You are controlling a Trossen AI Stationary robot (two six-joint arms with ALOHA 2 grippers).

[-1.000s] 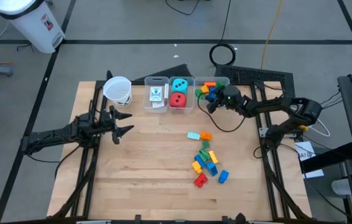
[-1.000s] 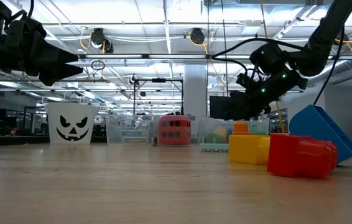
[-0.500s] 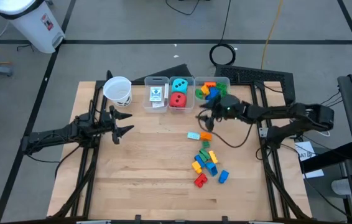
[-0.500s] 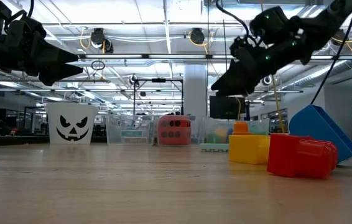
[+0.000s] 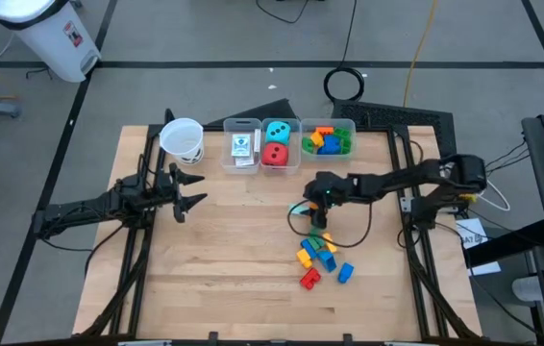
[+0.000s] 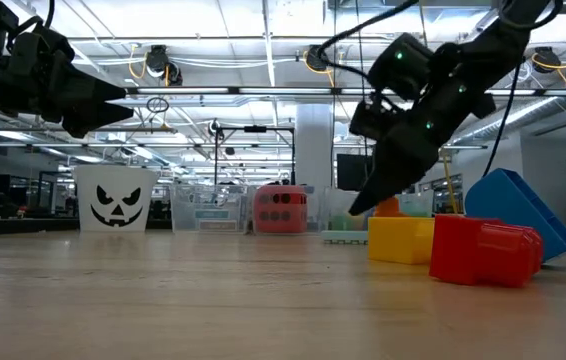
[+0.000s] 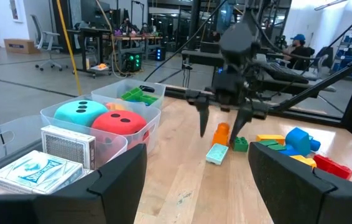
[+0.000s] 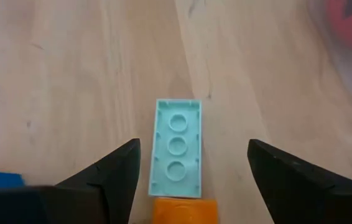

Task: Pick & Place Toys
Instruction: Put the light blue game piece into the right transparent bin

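Note:
My right gripper (image 5: 312, 213) is open and points down over the loose bricks on the table. Its fingers stand on either side of a pale teal flat brick (image 8: 176, 147) and an orange brick (image 8: 179, 211) without touching them. The right gripper also shows in the left wrist view (image 7: 226, 124). More bricks (image 5: 318, 252) lie in a pile nearer the front edge. The teal die (image 5: 276, 131) and the red die (image 5: 274, 154) lie in the middle bin, and the card packs (image 5: 241, 146) in the left bin. My left gripper (image 5: 198, 190) waits, open, at the table's left.
Three clear bins (image 5: 300, 165) stand in a row at the far edge; the right one holds bricks (image 5: 327, 140). A white paper cup (image 5: 182, 139) stands to their left. A dark cable (image 5: 296, 223) loops above the table by the right gripper. Bare wood lies in front of the left arm.
My right gripper has gone from over the right bin toward the near edge, slightly left and down. It has tipped so that its fingers point down over the pale teal and orange bricks. The bricks have not moved.

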